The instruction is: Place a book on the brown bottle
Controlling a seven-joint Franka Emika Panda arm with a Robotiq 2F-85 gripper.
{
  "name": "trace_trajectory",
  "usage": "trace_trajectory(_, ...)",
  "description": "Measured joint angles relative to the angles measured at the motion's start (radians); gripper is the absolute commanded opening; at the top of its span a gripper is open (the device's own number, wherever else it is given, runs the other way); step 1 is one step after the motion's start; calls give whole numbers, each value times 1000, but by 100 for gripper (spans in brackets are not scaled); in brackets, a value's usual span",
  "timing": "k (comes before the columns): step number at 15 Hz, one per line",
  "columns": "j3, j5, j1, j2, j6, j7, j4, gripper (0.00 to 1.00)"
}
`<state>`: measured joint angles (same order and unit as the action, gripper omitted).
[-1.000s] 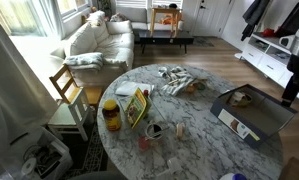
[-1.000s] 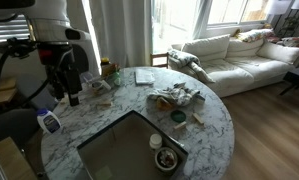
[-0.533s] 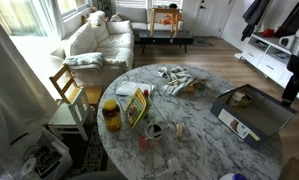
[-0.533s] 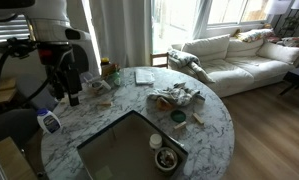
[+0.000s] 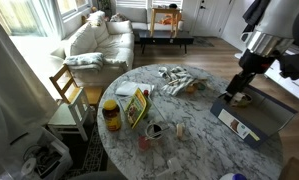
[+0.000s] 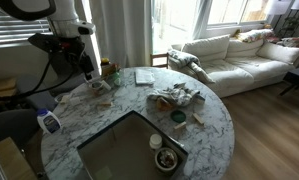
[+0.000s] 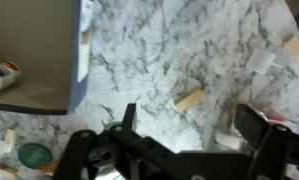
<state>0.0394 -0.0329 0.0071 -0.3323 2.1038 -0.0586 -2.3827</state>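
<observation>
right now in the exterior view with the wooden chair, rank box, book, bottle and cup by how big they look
1. grey box
2. book
3. brown bottle, not far behind the book, which stands tilted and shows only part of its cover
4. cup

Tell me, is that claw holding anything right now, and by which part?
Nothing: the gripper is open and empty, with the marble table showing between its jaws.

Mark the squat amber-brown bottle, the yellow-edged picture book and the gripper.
Amber-brown bottle [image 5: 111, 118], in an exterior view, its body.
Yellow-edged picture book [image 5: 137, 106], in an exterior view, cover middle.
Gripper [image 7: 187, 113], wrist view, between fingertips.
</observation>
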Motion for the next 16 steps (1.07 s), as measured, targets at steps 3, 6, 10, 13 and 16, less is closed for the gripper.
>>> trace_trajectory(3, -32, -149, 41, 122, 203, 59, 56, 100)
trace_trajectory(6, -58, -279, 71, 231, 390, 81, 96, 100)
trace_trajectory(10, -62, -301, 77, 272, 417, 91, 122, 100)
trace_trajectory(13, -61, -303, 77, 272, 417, 92, 127, 100)
trace_trajectory(16, -62, -302, 76, 272, 417, 93, 127, 100)
